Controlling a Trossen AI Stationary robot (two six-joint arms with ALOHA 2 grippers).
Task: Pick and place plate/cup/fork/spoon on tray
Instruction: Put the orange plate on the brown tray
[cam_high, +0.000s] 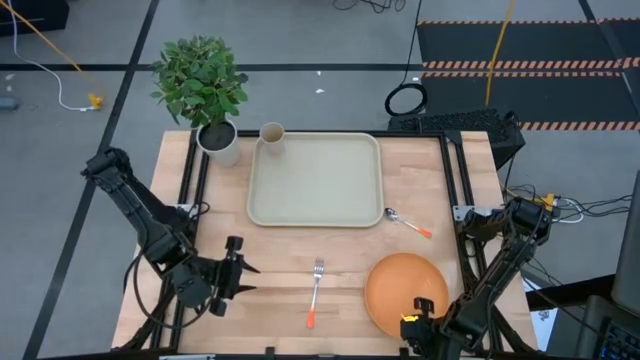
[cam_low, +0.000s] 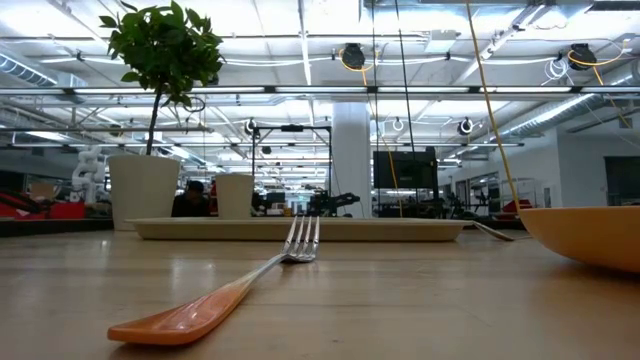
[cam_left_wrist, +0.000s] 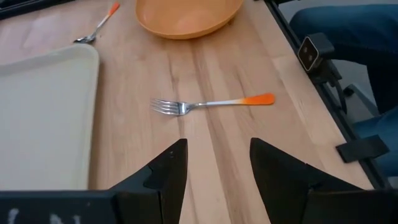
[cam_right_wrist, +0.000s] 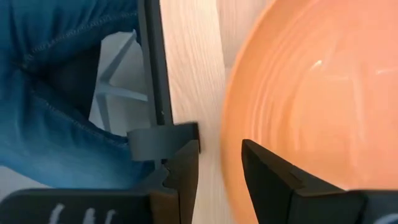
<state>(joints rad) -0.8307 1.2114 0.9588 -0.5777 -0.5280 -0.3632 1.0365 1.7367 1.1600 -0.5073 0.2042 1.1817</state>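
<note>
High view: only the cup sits on the tray (cam_high: 300, 205) yet, so three items remain to be moved.

The tray lies toward the bench's (cam_high: 270, 280) far edge. The cup (cam_high: 272, 136) stands in the tray's far-left corner, beside a potted plant (cam_high: 205, 85); it appears to be touching the rim or nearly so. The spoon (cam_high: 408, 223) lies on the wood off the tray's near-right corner, the fork (cam_high: 315, 293) near the middle of the front edge, and the plate (cam_high: 405, 293) at the front-right corner. The left hand (cam_high: 243, 276) hovers released, its fingers (cam_left_wrist: 171, 171) parted and aimed at the fork. The right hand (cam_high: 415, 322) is also released, its fingers straddling the plate's near rim, judged the likelier next pick.
</note>
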